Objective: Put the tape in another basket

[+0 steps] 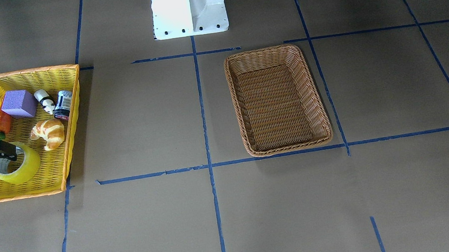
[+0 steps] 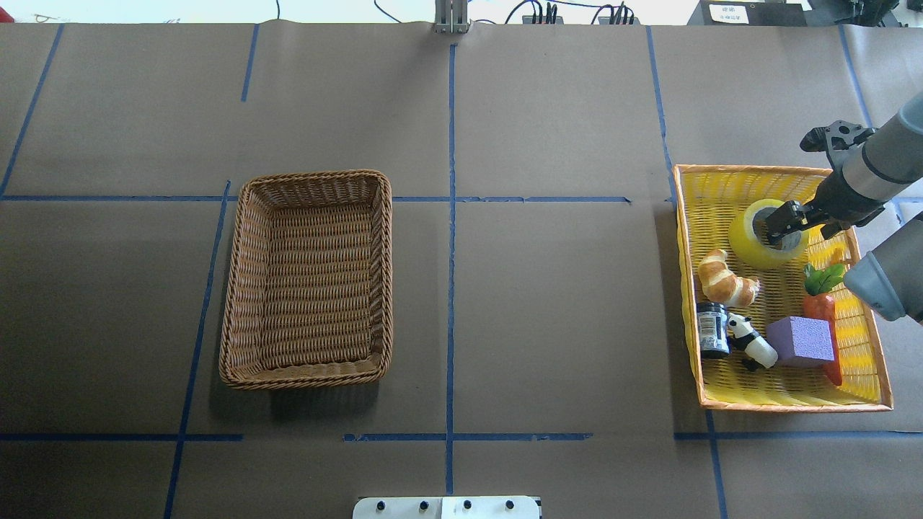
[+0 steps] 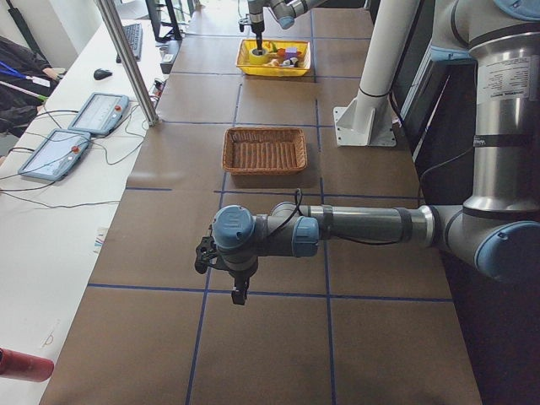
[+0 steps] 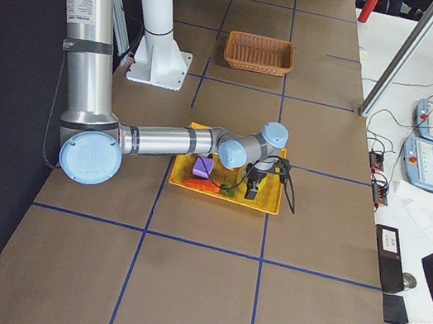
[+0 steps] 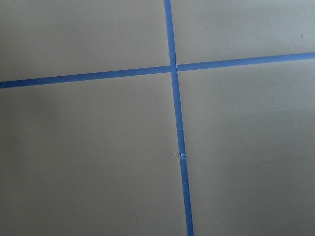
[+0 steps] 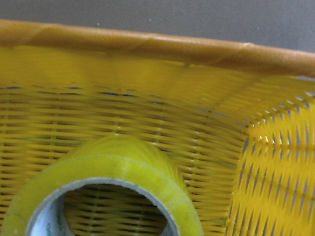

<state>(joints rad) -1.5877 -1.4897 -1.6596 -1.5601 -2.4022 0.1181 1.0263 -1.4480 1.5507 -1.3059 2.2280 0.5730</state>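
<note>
The tape, a yellow-green roll with a white core, lies flat in the far part of the yellow tray, hole upward. It also shows in the front view and fills the bottom of the right wrist view. My right gripper is down at the roll, fingertips over the core's rim; it also shows in the front view. Its jaws are open, not closed on the roll's wall. The brown wicker basket stands empty on the robot's left. My left gripper hovers over bare table; I cannot tell its state.
The tray also holds a croissant, a dark jar, a panda figure, a purple block and a carrot. Blue tape lines cross the brown table. The robot base stands at the near edge.
</note>
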